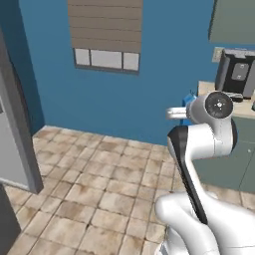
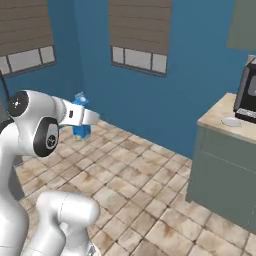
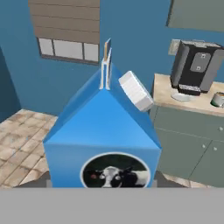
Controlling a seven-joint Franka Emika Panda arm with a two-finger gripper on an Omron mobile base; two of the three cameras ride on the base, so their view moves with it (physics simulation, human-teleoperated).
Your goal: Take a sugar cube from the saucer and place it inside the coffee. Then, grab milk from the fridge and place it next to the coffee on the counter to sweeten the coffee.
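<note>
My gripper [image 2: 85, 119] is shut on the milk [image 2: 80, 131], a blue carton held upright in the air above the tiled floor. In the hand view the milk [image 3: 103, 131] stands close up, with a white cap and a cow picture. It hides most of my fingers. A blue corner of the milk [image 1: 190, 102] shows past my wrist. The counter [image 3: 168, 89] lies ahead to the right. On it are the saucer [image 3: 181, 97] and the coffee [image 3: 217, 99] at the frame's edge. The saucer [image 2: 231, 121] is a pale disc. The sugar cube is too small to make out.
A black coffee machine [image 3: 197, 65] stands on the counter behind the saucer. The grey fridge [image 1: 15, 144] is at the far left. A blue wall with a blind-covered window [image 1: 105, 35] is ahead. Open tiled floor [image 2: 150, 185] lies between me and the cabinets [image 2: 220, 175].
</note>
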